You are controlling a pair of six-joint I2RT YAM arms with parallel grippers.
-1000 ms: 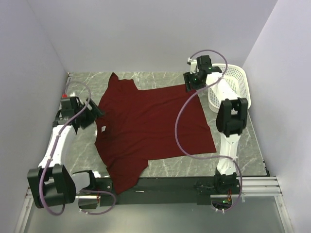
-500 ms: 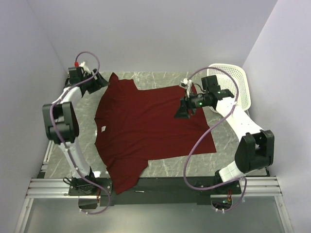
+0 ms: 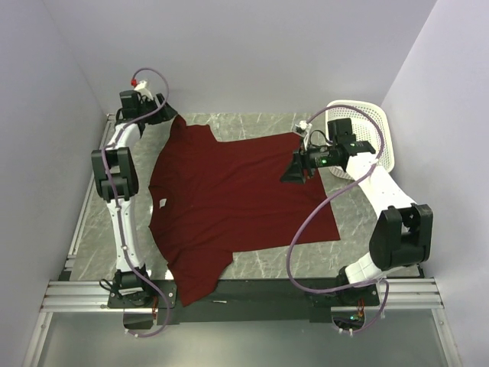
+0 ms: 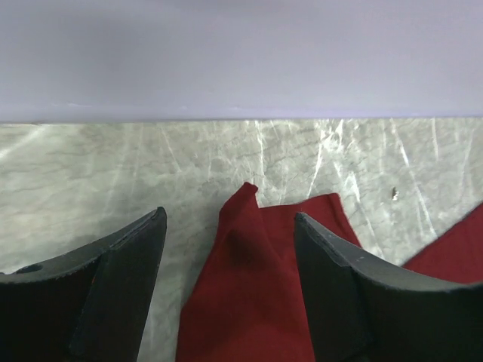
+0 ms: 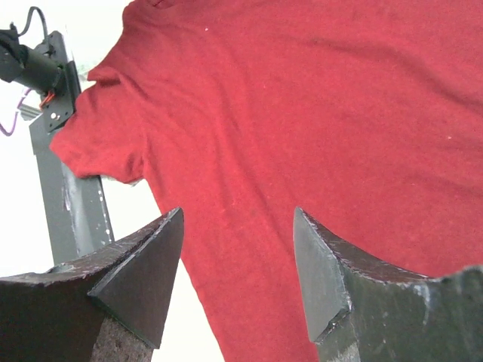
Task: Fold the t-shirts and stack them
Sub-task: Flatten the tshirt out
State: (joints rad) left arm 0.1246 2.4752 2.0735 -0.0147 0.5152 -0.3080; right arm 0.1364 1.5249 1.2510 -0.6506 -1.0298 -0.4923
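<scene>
Across the table (image 3: pixel 252 264), maroon t-shirt (image 3: pixel 229 199) sprawls, perhaps creased; left gripper (image 4: pixel 229 226), right gripper (image 5: pixel 238 219) agape.

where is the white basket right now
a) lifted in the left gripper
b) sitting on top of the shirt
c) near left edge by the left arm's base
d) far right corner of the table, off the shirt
d: the white mesh basket stands at the far right corner of the table, clear of the maroon t-shirt that lies spread flat beside it.
</scene>
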